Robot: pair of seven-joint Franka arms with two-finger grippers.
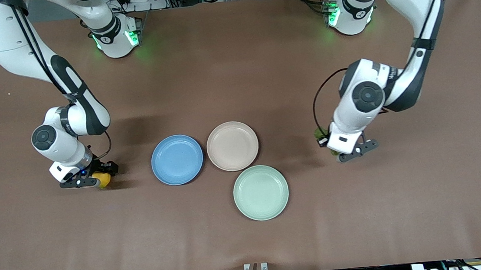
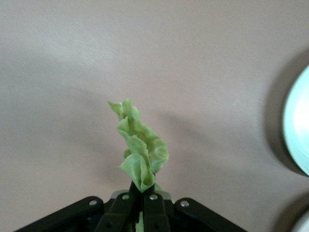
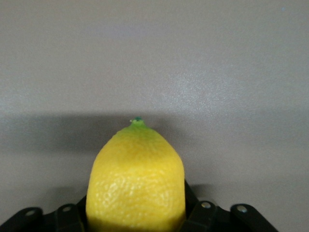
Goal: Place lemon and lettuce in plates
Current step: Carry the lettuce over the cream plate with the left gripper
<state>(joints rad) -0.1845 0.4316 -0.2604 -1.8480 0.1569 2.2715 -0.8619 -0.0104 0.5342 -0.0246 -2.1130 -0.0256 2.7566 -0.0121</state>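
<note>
- Three plates sit mid-table, and none holds anything yet: the blue plate, the beige-pink plate close beside it at about its two o'clock in the front view, and a mint-green plate at the beige-pink one's five o'clock, nearest the front camera.
- Neither item is delivered, so by my reading both placements remain.
- Right gripper is low at the table toward the right arm's end, at the blue plate's nine o'clock and well apart from it. Its jaws sit on either side of the lemon; the right wrist view shows the fruit filling the gap between them, so I judge it clamped or nearly so.
- Left gripper is at the beige-pink plate's three o'clock, toward the left arm's end. Its jaws are pinched together on the lettuce, which stands up from the fingertips.
- Next, presumably: carry each item over a blue or beige-pink plate and release; the mint-green plate is not a target.
</note>
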